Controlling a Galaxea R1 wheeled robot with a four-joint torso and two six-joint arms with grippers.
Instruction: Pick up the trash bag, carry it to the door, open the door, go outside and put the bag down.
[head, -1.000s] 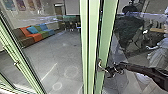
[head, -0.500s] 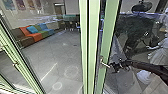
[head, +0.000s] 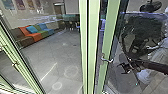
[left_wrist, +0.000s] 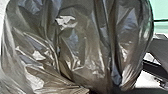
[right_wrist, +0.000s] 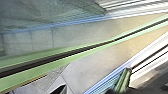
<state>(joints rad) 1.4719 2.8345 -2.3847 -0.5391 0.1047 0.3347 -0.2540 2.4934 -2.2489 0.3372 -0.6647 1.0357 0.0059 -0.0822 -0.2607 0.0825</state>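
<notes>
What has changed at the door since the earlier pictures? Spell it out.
The right gripper has drawn away from the door handle, toward the head view's right, leaving a gap where they first seemed to touch. The green-framed door has shifted slightly that way too, handle included. The green post and multicoloured sofa stayed put.

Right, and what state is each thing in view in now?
Trash bag: full-looking, creased, gathered at one end.
Door handle: sticking out, with no gripper on it.
Right gripper: open, apart from the handle.
Glass door: seems slightly ajar.
Blue cushion: leaning on the sofa.
</notes>
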